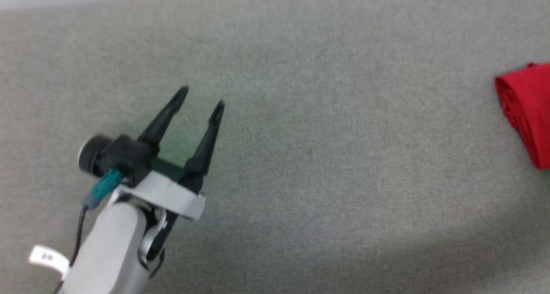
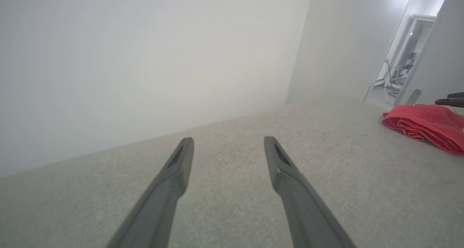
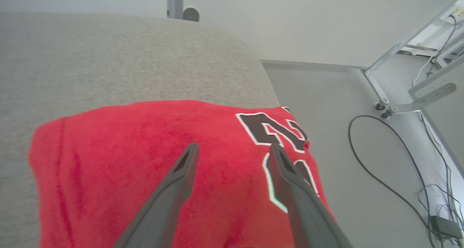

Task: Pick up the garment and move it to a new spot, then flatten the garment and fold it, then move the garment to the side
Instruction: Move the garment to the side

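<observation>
The garment (image 1: 527, 109), a folded red jersey, lies at the right edge of the grey surface; its black white-outlined lettering shows in the right wrist view (image 3: 163, 161). My right gripper (image 3: 233, 150) hovers just above the folded garment, fingers apart and nothing between them. Its dark fingertips (image 2: 451, 100) peek in at the far right of the left wrist view, beyond the red bundle (image 2: 426, 126). My left gripper (image 1: 201, 98) stands open over bare fabric at the left, far from the garment, and its two fingers (image 2: 181, 161) frame empty surface.
The grey fabric-covered surface (image 1: 326, 165) stretches between the two grippers. A white wall (image 2: 145, 59) runs along its far edge. Off the surface's right end are the floor, a black cable (image 3: 377, 175) and a metal frame on casters (image 3: 391, 95).
</observation>
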### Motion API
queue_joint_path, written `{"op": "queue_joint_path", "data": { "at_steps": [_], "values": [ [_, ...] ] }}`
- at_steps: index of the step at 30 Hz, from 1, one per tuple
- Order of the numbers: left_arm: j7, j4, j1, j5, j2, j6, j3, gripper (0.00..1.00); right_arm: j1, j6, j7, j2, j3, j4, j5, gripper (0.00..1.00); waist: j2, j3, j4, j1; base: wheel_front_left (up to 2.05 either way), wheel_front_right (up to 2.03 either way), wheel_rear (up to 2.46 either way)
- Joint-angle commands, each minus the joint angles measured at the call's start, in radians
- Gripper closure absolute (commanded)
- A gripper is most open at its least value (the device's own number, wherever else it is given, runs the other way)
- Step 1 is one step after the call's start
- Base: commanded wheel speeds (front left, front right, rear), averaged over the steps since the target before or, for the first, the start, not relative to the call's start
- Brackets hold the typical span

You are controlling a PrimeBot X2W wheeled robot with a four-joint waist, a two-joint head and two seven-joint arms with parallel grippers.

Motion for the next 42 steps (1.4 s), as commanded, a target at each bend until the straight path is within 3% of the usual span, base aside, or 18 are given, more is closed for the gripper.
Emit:
{"op": "queue_joint_path", "data": {
  "at_steps": [1,14,21,27,42],
  "values": [
    [0.001,0.011,0.035,-0.006,-0.008,-0.002,0.021,0.00,0.029,-0.001,-0.007,0.014,0.027,-0.019,0.012,0.00,0.0000,-0.070,0.018,0.0000,0.00,0.00,0.00],
    [0.001,0.117,0.286,-0.016,-0.054,0.000,0.197,0.00,0.175,-0.001,-0.152,0.198,0.201,-0.158,0.117,0.00,0.0000,-0.315,0.095,0.0000,0.00,0.00,0.00],
    [0.001,0.139,0.393,-0.002,-0.068,0.006,0.283,0.00,0.271,-0.001,-0.201,0.264,0.232,-0.230,0.152,0.00,0.0000,-0.404,0.141,0.0000,0.00,0.00,0.00],
    [0.001,0.127,0.440,0.010,-0.089,0.004,0.331,0.00,0.371,-0.001,-0.211,0.256,0.176,-0.302,0.132,0.00,0.0000,-0.442,0.187,0.0000,0.00,0.00,0.00],
    [0.001,0.051,0.557,0.039,-0.117,0.000,0.359,0.00,0.729,-0.001,-0.212,0.289,-0.125,-0.583,-0.037,0.00,0.0000,-0.489,0.218,0.0000,0.00,0.00,0.00]
  ]
}}
